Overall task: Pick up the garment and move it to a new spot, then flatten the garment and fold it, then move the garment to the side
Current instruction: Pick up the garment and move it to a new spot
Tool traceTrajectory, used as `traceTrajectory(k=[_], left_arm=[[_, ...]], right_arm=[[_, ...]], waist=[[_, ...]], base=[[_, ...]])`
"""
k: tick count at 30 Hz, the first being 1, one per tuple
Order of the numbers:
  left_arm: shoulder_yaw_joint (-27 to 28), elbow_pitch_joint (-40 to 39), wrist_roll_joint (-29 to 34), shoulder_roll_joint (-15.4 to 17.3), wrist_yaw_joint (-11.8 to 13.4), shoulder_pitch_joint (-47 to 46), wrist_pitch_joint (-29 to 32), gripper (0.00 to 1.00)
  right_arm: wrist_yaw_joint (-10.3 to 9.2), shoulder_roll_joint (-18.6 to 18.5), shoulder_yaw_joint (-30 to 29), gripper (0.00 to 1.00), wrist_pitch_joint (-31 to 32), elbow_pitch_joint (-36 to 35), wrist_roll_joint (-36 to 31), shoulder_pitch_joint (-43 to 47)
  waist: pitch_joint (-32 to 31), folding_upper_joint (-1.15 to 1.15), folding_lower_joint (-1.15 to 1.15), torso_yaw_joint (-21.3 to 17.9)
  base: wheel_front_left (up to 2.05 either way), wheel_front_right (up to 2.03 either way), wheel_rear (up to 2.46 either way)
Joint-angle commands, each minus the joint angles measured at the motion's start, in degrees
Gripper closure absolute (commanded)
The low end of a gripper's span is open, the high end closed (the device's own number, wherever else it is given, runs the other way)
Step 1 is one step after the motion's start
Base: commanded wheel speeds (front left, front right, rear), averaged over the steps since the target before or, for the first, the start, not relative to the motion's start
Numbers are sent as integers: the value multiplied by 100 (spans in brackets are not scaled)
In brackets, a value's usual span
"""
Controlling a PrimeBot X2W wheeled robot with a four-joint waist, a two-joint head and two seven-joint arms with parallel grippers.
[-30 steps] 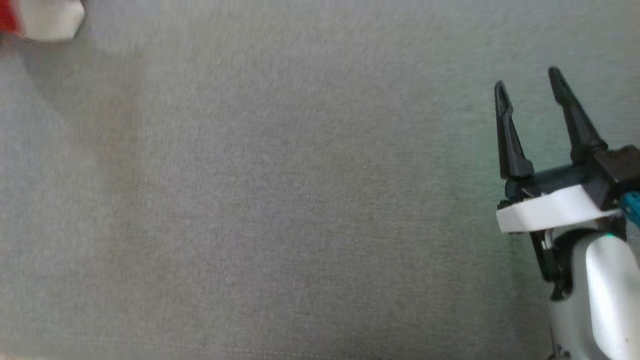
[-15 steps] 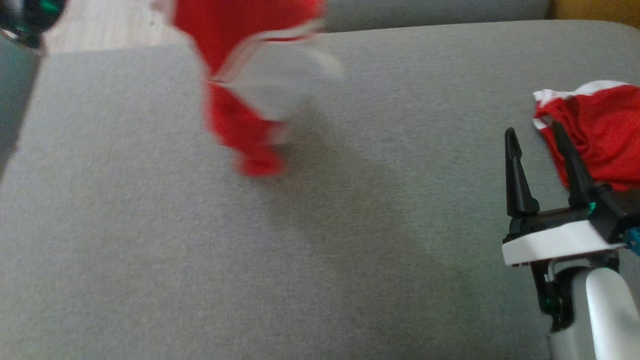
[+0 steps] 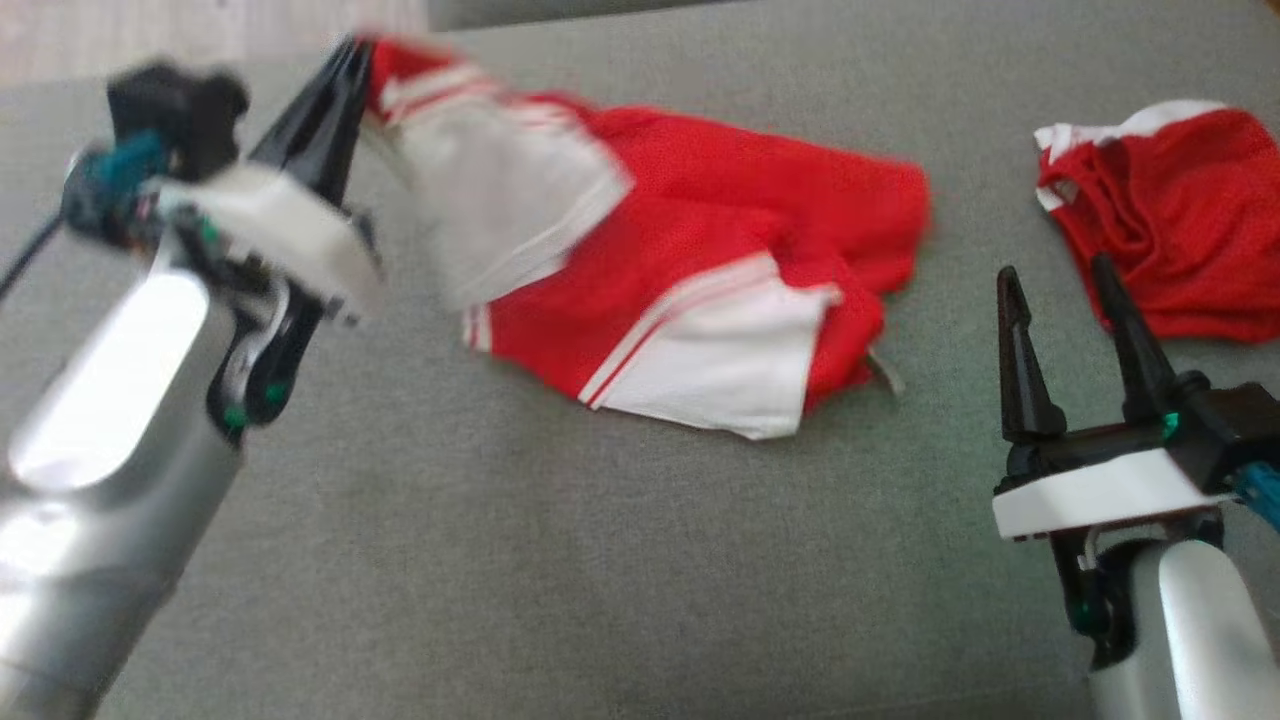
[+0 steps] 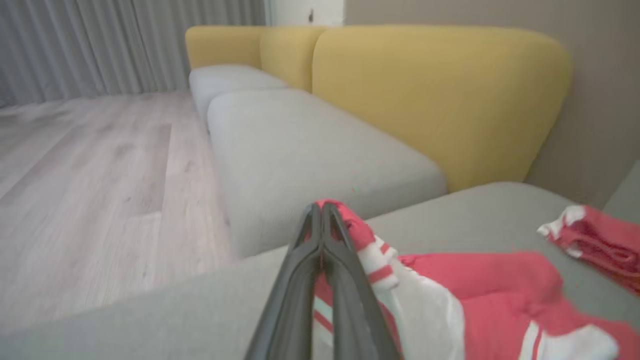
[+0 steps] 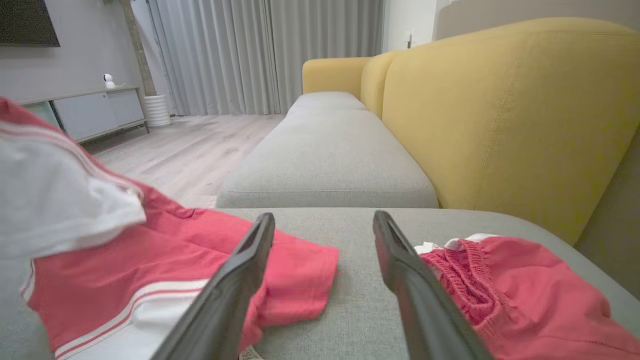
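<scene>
The garment (image 3: 700, 270), red with white panels and stripes, lies rumpled across the grey sofa cushion (image 3: 600, 560). One corner is lifted off the cushion at the upper left. My left gripper (image 3: 350, 58) is shut on that corner, and the left wrist view shows the closed left gripper (image 4: 320, 210) pinching red cloth, with the garment (image 4: 480, 285) trailing to the right. My right gripper (image 3: 1052, 272) stands open at the lower right, empty, just right of the garment's edge. In the right wrist view the right gripper (image 5: 324, 220) hovers over bare cushion, with the garment (image 5: 150, 260) on its left.
A second red piece of clothing (image 3: 1170, 210) with a white edge lies bunched at the right, close behind my right gripper's fingers, and reappears as a red heap (image 5: 525, 295). A yellow backrest (image 5: 500, 115) bounds the seat. Wooden floor (image 4: 85, 165) lies beyond the cushion's left edge.
The head camera has shifted. The garment hung in the air half a second ago; now most of it rests on the cushion, its corner still held. My left arm has come into the head view.
</scene>
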Motion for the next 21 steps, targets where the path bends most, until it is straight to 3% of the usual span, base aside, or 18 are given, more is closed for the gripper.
traceTrajectory(k=[1,9,10,12,21], left_arm=[[309,-61,-8,297,46,-319,-90,100],[458,1357,-36,198,150,-115,-694,100],[463,1482,-35,152,144,-131,-768,82],[451,1682,-27,57,103,-171,-900,0],[437,1810,-46,-125,-37,-112,-1345,0]], right_arm=[[-4,-10,168,0,-42,-165,11,-193],[-4,-10,338,0,-130,-44,-20,-500],[-4,-10,345,0,-157,4,-22,-531],[-4,-9,354,0,-206,108,-26,-577],[-4,-9,355,0,-275,420,-67,-549]], waist=[[170,0,-1,-105],[681,0,-1,-333],[703,0,-1,-335],[706,0,-1,-321],[199,0,-1,-60]], base=[[0,0,0],[0,0,0],[0,0,0],[0,0,0],[0,0,0]])
